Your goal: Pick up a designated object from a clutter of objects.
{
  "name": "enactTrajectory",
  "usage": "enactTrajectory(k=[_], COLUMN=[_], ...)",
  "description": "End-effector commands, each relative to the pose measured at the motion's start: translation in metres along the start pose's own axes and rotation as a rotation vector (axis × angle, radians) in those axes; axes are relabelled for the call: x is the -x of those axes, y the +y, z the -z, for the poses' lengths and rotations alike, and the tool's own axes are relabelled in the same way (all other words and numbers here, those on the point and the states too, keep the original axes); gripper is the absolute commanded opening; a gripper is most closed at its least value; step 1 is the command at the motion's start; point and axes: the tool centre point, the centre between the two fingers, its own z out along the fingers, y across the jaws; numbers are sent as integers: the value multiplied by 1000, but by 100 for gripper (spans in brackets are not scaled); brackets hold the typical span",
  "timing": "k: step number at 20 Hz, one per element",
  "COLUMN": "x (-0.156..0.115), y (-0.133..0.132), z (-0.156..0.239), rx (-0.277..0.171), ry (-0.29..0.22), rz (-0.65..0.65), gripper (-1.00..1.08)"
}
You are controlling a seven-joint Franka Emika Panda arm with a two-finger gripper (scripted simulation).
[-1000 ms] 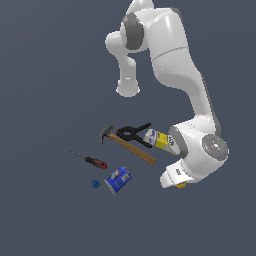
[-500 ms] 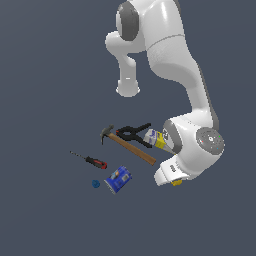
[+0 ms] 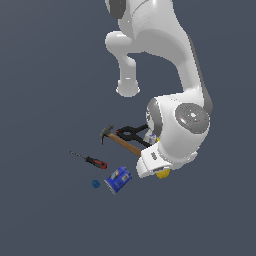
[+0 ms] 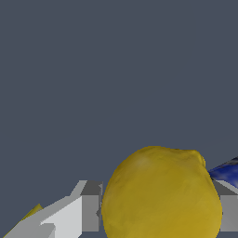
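Plain dark grey bench (image 3: 45,215), bare but for one small cluster. From the exterior view's left: a red-and-black screwdriver (image 3: 90,160), a tiny blue ball (image 3: 95,184) near it, then a blue can (image 3: 118,179) lying on its side just beside the ball. Further back, a wooden-handled hammer (image 3: 121,141) lying close beside a black clamp (image 3: 132,133). Half hidden under the arm, a yellow lemon (image 3: 162,174) just beside the can; contact with the bench unclear.

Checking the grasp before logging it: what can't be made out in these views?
- Lemon: exterior view, mostly hidden behind the arm's hand.
- Gripper closure: wrist view, fingers flank the lemon; contact unclear.
- Box: exterior view, largely covered by the arm.
- Can: wrist view, cut off at the edge.
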Motion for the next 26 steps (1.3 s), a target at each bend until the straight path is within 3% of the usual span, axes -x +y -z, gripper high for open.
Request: enactTrajectory(k=[1, 26], x=[8, 75], y=[20, 209], z=[24, 241], rx=[0, -1], ry=[1, 3], rz=[0, 1], gripper=[-100, -100])
